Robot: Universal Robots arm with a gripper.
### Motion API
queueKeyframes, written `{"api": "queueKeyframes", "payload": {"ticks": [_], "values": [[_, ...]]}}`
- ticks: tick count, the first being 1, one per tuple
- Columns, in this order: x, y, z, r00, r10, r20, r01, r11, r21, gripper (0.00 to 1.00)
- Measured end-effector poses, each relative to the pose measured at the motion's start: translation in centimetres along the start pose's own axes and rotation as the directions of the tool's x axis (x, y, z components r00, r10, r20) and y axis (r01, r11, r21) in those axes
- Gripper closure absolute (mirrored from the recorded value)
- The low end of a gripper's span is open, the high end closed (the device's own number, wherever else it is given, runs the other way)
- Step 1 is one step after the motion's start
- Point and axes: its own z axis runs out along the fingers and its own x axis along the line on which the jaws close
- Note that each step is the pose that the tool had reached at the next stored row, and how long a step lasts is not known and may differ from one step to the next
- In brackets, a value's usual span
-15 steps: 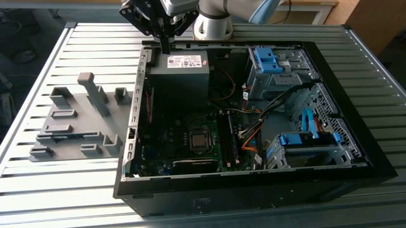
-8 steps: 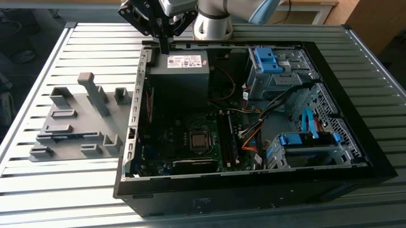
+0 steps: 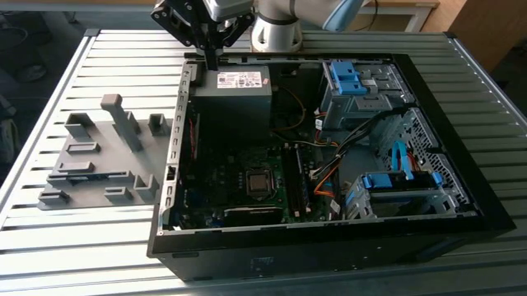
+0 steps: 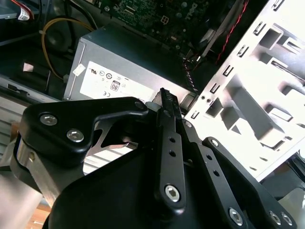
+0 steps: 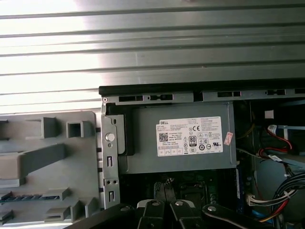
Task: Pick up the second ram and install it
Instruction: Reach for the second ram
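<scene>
- A slatted metal table fills the background. On it are an open PC case and, at the exterior view's left, a grey tray.
- The gripper hangs over the case's far rim, just beside the power supply. In the second wrist view the gripper has its fingers pressed together, with nothing seen between them.
- The ram lies flat in a tray slot between grey blocks. In the exterior view it is a thin bluish line, well apart from the gripper.
- Likely risks:
  - Closed fingers cannot take the stick.
  - The case wall and the tray's tall post stand along the way and could be struck.
  - A grip off the stick's middle could tilt it, so that it jams against the blocks or sits crooked in its socket.
  - Loose cables near the board could snag.
- The power supply carries a white label with dense print and marks, and a small sticker sits at its corner.
</scene>
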Motion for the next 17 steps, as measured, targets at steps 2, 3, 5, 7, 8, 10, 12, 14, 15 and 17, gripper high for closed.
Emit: {"api": "queueKeyframes", "payload": {"ticks": [2, 3, 5, 7, 8, 10, 12, 14, 15, 17], "values": [[0.07, -0.01, -0.01, 1.0000, 0.000, -0.0001, 0.000, 1.0000, 0.0001, 0.89], [0.11, -0.01, -0.01, 1.0000, 0.000, -0.0001, 0.000, 1.0000, 0.0001, 0.89], [0.18, -0.01, -0.01, 1.0000, 0.000, -0.0001, 0.000, 1.0000, 0.0001, 0.89], [0.24, -0.02, -0.01, 1.0000, 0.000, -0.0001, 0.000, 1.0000, 0.0001, 0.89], [0.27, -0.02, -0.01, 1.0000, 0.000, -0.0001, 0.000, 1.0000, 0.0000, 0.89], [0.31, -0.02, -0.01, 1.0000, 0.000, 0.0000, 0.000, 1.0000, 0.0001, 0.89], [0.36, -0.03, -0.01, 1.0000, 0.000, 0.0000, 0.000, 1.0000, 0.0001, 0.89], [0.40, -0.03, -0.01, 1.0000, 0.000, 0.0000, 0.000, 1.0000, 0.0001, 0.89], [0.42, -0.03, -0.01, 1.0000, 0.000, -0.0001, 0.000, 1.0000, 0.0001, 0.89], [0.48, -0.04, -0.01, 1.0000, 0.000, -0.0001, 0.000, 1.0000, 0.0000, 0.89]]}}
